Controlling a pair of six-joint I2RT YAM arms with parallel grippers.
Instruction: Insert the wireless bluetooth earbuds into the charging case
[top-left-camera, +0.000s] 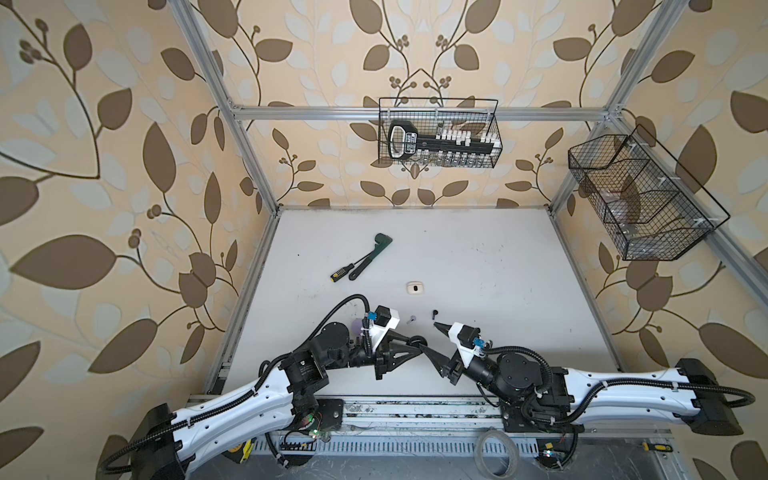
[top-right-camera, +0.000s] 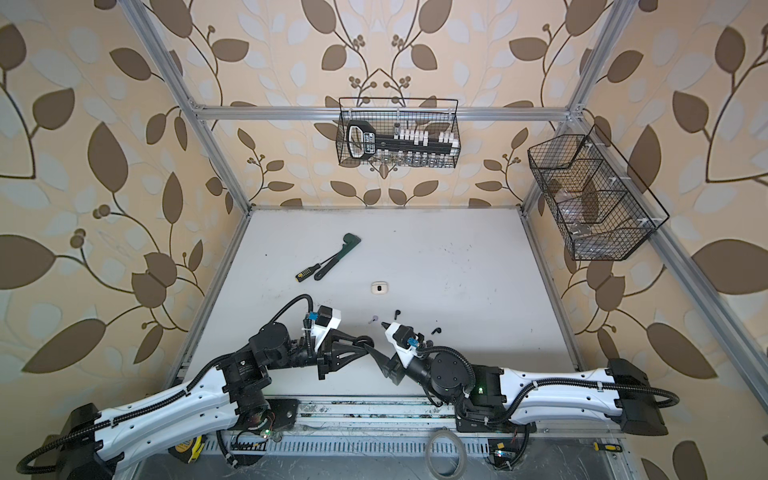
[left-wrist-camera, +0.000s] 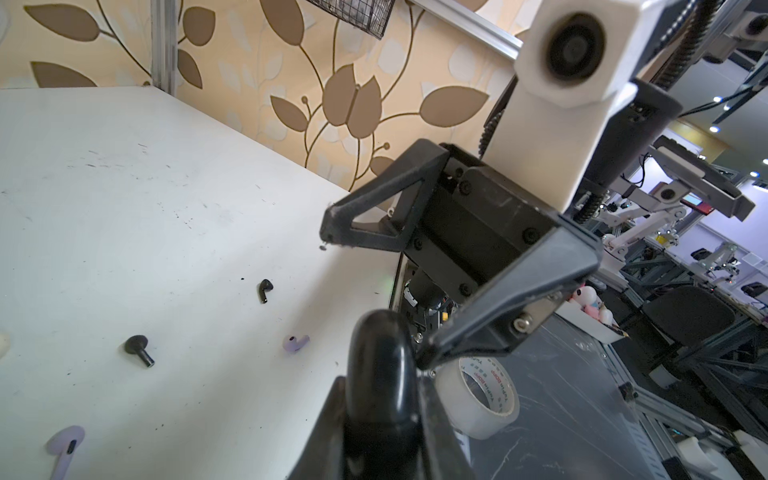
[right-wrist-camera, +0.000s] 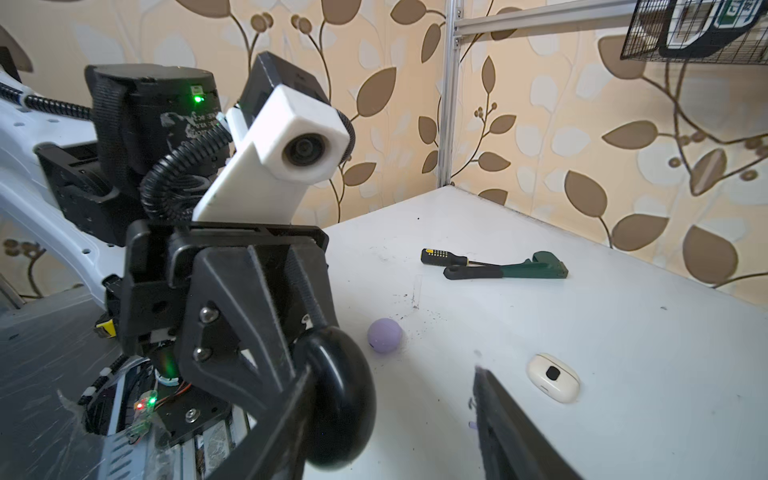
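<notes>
My left gripper (top-left-camera: 419, 344) (left-wrist-camera: 380, 415) is shut on a glossy black charging case (left-wrist-camera: 380, 353) (right-wrist-camera: 336, 399), held high above the table, near its front edge. My right gripper (top-left-camera: 428, 336) (right-wrist-camera: 395, 370) faces it and stands open. One of its fingers lies alongside the black case and the other stands apart. Loose earbuds lie just beyond the grippers: two black earbuds (left-wrist-camera: 264, 290) (left-wrist-camera: 139, 349) and two lavender earbuds (left-wrist-camera: 296, 343) (left-wrist-camera: 64, 446). A shut white case (top-left-camera: 414, 288) (right-wrist-camera: 552, 377) lies further back. A lavender case (right-wrist-camera: 385, 335) sits by the left arm.
A yellow-black screwdriver (top-left-camera: 341, 271) and a green wrench (top-left-camera: 370, 254) lie at the table's back left. Wire baskets (top-left-camera: 440, 133) (top-left-camera: 640, 195) hang on the back and right walls. A tape roll (left-wrist-camera: 482, 395) lies below the table's front edge.
</notes>
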